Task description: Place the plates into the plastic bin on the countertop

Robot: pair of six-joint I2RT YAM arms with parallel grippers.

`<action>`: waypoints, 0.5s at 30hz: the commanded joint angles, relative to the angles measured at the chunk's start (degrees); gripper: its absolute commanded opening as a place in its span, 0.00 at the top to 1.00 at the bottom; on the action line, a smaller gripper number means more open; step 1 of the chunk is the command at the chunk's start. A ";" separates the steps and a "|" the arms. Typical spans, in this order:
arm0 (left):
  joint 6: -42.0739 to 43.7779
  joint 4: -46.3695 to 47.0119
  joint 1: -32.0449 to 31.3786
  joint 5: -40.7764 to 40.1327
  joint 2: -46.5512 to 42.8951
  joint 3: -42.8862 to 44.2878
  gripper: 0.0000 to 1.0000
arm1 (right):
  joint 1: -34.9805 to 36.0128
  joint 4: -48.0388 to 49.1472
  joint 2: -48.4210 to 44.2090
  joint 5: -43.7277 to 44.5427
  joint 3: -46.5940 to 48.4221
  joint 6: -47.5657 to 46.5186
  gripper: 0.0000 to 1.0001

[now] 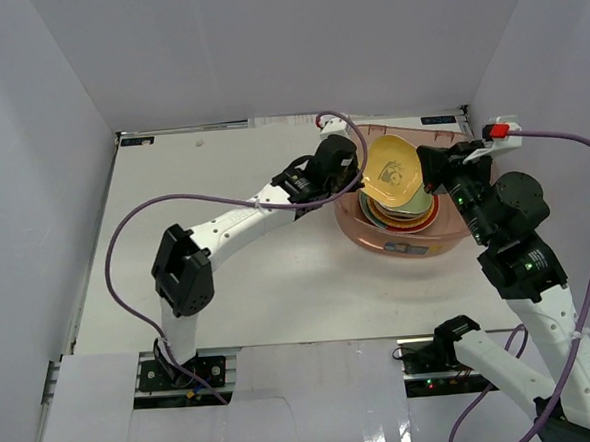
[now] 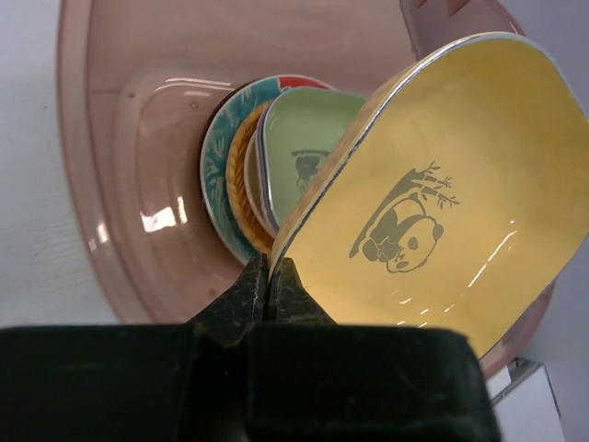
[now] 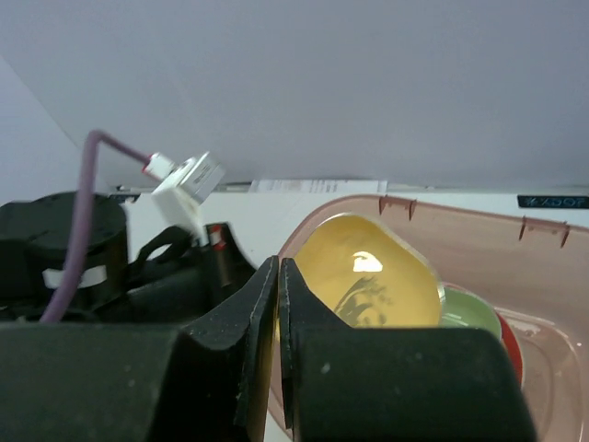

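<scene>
1. Yellow plate (image 1: pixel 392 173): held tilted above the stacked plates (image 1: pixel 403 214) inside the plastic bin (image 1: pixel 357 224).
2. The left gripper (image 2: pixel 268 272) is clamped on the plate's rim.
3. The right gripper (image 3: pixel 278 267) is closed and empty, clear of the plate.
4. The bin stands on the countertop (image 1: pixel 228 275), far right.

The yellow rounded-square plate (image 2: pixel 442 184) carries a dark grey panda-and-bamboo print and a pale rim. The green rounded-square plate (image 2: pixel 308 129) has a faint grey print and a white-blue edge. The woven-look orange round plate (image 2: pixel 239 184) shows ribbed weave lines, and the teal round plate (image 2: pixel 217 166) has pale leaf marks. The teal plate's rim is partly red. The translucent pinkish-brown plastic bin (image 2: pixel 129 120) glints white.
</scene>
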 commanded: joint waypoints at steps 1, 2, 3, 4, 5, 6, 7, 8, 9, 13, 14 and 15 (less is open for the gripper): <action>-2.79 -2.98 -1.16 -4.47 6.91 8.90 1.00 | 0.03 -0.62 -0.79 -3.31 -2.81 2.54 0.91; -3.67 -3.52 -1.16 -4.91 8.60 10.57 1.00 | -0.06 -0.62 -1.32 -3.48 -3.33 2.89 0.91; -4.55 -3.87 -1.16 -5.70 10.10 13.03 1.00 | -0.06 -0.62 -1.76 -3.66 -4.21 3.07 0.90; -5.52 -4.31 -1.16 -5.97 11.42 14.27 1.00 | -0.06 -0.62 -2.29 -4.18 -4.48 3.07 0.89; -7.79 -5.01 -1.16 -6.41 13.52 15.24 1.00 | -0.06 -0.80 -3.07 -4.45 -4.57 3.16 0.89; -8.77 -5.10 -1.25 -6.76 14.33 16.03 1.00 | -0.06 -0.97 -3.52 -4.54 -4.66 3.24 0.87; -10.08 -5.36 -1.25 -8.16 15.03 17.52 1.00 | -0.06 -1.06 -4.22 -4.80 -5.01 3.25 0.87; -11.32 -6.15 -1.43 -8.95 16.43 18.23 1.00 | -0.06 -1.41 -4.57 -4.80 -5.01 3.33 0.86; -13.50 -6.51 -1.60 -9.57 17.05 18.85 1.00 | -0.06 -2.02 -4.75 -4.80 -5.10 3.42 0.86; -18.18 -7.83 -2.74 -12.38 19.34 20.87 1.00 | -0.06 -2.73 -6.15 -4.89 -6.06 3.68 0.85; -19.05 -7.74 -2.92 -12.56 20.21 21.13 1.00 | -0.06 -2.82 -6.42 -4.98 -6.24 3.86 0.85; -20.02 -7.74 -3.18 -12.65 20.83 21.66 1.00 | 0.03 -2.91 -6.60 -5.24 -6.33 3.95 0.85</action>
